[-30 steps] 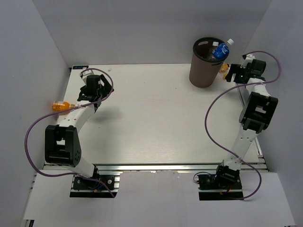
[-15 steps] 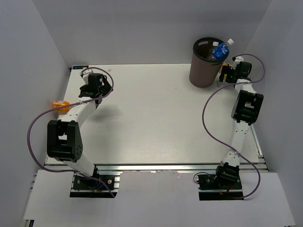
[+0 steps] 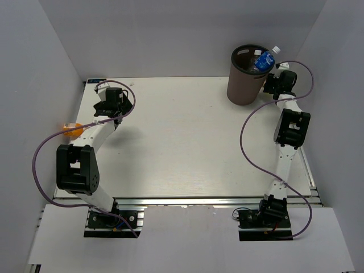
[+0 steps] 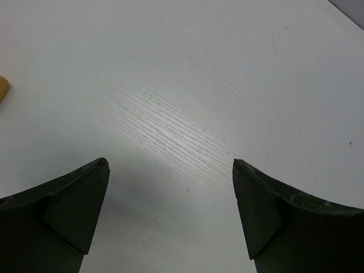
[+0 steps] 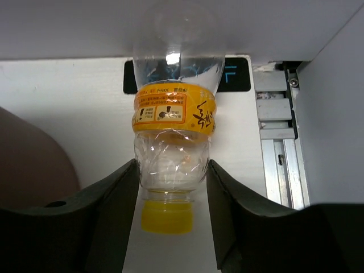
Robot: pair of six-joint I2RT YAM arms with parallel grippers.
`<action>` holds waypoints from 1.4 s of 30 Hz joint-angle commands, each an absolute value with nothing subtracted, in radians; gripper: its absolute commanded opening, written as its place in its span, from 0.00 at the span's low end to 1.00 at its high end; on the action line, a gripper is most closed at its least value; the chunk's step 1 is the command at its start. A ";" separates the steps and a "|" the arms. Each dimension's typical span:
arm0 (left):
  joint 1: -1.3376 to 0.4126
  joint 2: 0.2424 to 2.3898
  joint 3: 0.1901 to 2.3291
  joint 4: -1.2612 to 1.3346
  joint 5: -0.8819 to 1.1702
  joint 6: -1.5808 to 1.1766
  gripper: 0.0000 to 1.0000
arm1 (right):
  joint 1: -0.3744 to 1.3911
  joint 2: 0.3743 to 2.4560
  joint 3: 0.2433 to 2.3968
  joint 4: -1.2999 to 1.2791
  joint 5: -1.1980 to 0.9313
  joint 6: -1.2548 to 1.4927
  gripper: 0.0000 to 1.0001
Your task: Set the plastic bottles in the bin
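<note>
Top external shows me the blue-label bottle [image 3: 264,60] already in the bin [image 3: 243,85], cap poking over the rim, and the orange bottle [image 3: 70,128] out at the left edge of the table [image 3: 187,142], so I judge the job partly done. My right gripper [image 5: 172,166] pinches a yellow-label bottle [image 5: 170,114] just beside the bin; my left gripper [image 4: 170,170] gapes wide, empty.

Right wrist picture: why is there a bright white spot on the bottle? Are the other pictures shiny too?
Right wrist: that spot is glare off the curved plastic of the yellow-labelled clear bottle. Left wrist: soft sheen on the table, and the left claw looks dark. Top external: bright strip along the table's near edge.
</note>
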State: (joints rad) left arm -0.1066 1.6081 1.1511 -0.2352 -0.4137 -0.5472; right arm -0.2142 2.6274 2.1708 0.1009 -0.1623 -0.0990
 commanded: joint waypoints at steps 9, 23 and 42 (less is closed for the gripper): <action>-0.101 1.560 1.190 -0.258 -0.453 -0.540 0.98 | -0.221 2.646 2.221 0.199 -0.140 -0.058 0.36; -0.101 1.531 1.160 -0.236 -0.416 -0.537 0.98 | -0.221 2.326 1.849 0.376 -0.092 0.034 0.00; -0.101 1.474 1.077 -0.166 -0.327 -0.543 0.98 | -0.247 1.689 1.430 0.483 -0.184 0.055 0.00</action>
